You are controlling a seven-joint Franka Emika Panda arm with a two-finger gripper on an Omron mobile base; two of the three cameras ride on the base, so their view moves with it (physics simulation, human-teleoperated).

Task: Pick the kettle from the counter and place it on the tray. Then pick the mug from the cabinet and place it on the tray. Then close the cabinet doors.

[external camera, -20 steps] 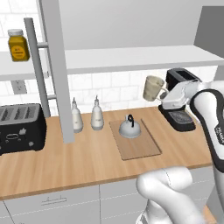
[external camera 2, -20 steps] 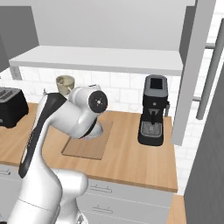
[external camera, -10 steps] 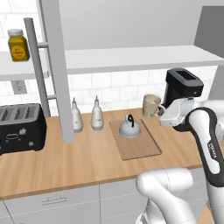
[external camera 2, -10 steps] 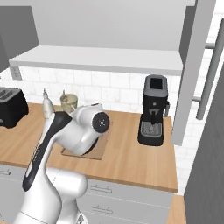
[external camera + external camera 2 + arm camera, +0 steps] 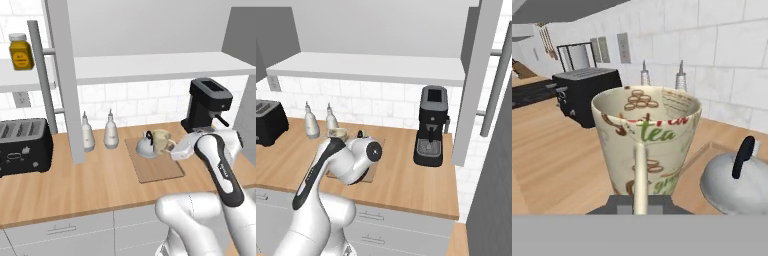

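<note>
The counter (image 5: 75, 185) is a long light-brown wooden worktop with visible grain, its near edge running over pale grey drawers, and its broad middle stretch between the toaster (image 5: 22, 147) at the left and the tray (image 5: 157, 170) lies bare. Above it the cabinet (image 5: 150, 67) shows a white inner shelf, and one of the cabinet doors (image 5: 62, 80) stands swung out edge-on over the worktop, its silver bar handle vertical. A boxy black coffee machine (image 5: 207, 105) stands at the right near the tiled wall. The tray is a flat, thin, tan rectangle, bare along its near half. Two slim-necked whitish bottles (image 5: 99, 132) stand just left of it. On the tray's far left part sits the kettle (image 5: 145, 146), a squat grey dome with a dark arched handle. Just to its right is the mug (image 5: 161, 141), cream with a printed pattern, upright, over the tray's far part; the gripper (image 5: 176, 148) has its jaws closed narrowly on the mug's handle.
</note>
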